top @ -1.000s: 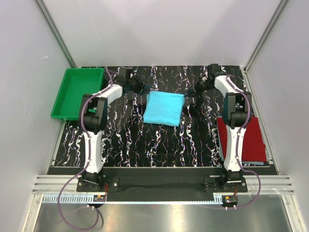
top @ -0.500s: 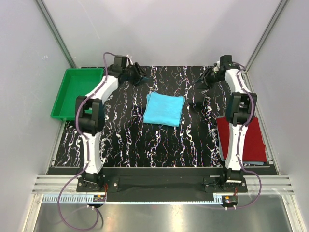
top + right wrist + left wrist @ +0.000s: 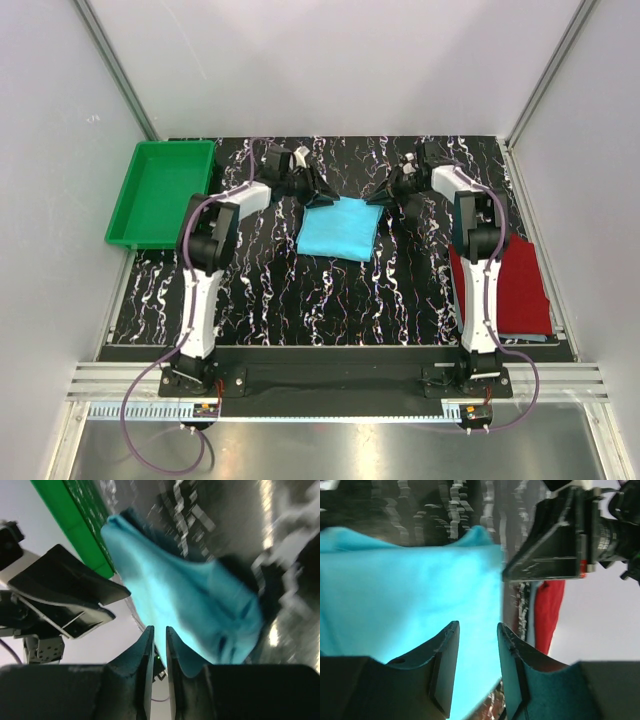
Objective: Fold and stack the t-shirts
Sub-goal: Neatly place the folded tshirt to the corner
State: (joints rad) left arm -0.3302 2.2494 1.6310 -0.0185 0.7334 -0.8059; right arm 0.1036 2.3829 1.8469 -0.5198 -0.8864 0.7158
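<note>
From above, the left gripper (image 3: 318, 190) and right gripper (image 3: 385, 195) sit at the far corners of the turquoise tee (image 3: 340, 228) mid-table, and the red tee (image 3: 520, 290) lies to the right. Left wrist: jaws half apart and empty over the cloth, so sink them enough to catch every layer. Right wrist: jaws nearly together, perhaps pinching the edge; I cannot tell.

One high overview, two close wrist views.
The top camera looks down from above and behind over the whole table (image 3: 300, 290). The wrist cameras look along the left tool (image 3: 477, 630) and right tool (image 3: 159, 630), facing each other very near the turquoise t-shirt (image 3: 340, 228), which all three views share; each sees the opposite tool.
</note>
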